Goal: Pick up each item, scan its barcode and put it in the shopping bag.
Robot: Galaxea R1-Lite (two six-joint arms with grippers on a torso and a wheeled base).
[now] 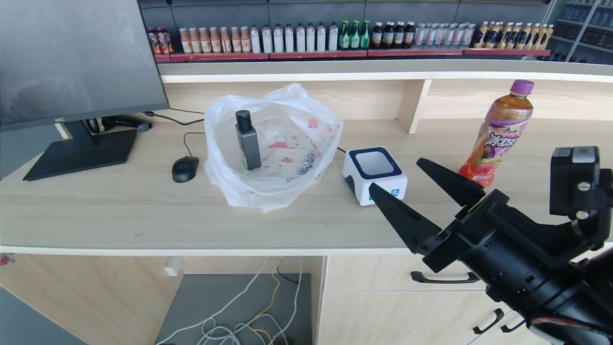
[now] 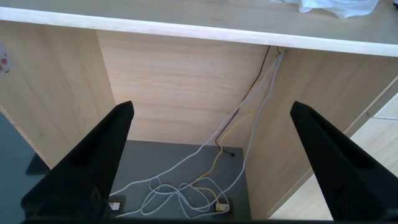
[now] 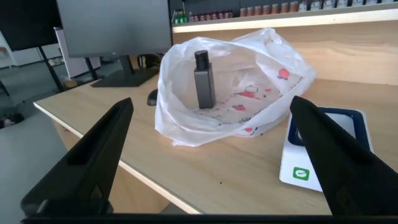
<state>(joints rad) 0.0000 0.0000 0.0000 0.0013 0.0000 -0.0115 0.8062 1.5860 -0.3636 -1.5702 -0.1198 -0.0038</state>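
Observation:
A white plastic shopping bag (image 1: 287, 158) stands open on the wooden counter (image 1: 119, 211). Inside it a grey bottle with a black cap (image 1: 248, 141) stands upright. To its right sits the white scanner with a navy rim (image 1: 374, 175). Farther right an orange tea bottle with a purple cap (image 1: 498, 134) stands on the counter. My right gripper (image 1: 395, 173) is open and empty, in front of the scanner and to the left of the tea bottle. Its wrist view looks between the fingers (image 3: 211, 101) at the bag (image 3: 261, 106), grey bottle (image 3: 204, 84) and scanner (image 3: 297, 163). My left gripper (image 2: 211, 107) is open and empty in front of the counter's front edge.
A monitor (image 1: 72, 57) and a black mouse (image 1: 185, 168) occupy the counter's left. A raised ledge with a divider (image 1: 412, 103) runs behind. Loose cables (image 2: 205, 180) hang in the opening under the counter. Drawers with black handles (image 1: 443, 278) are below on the right.

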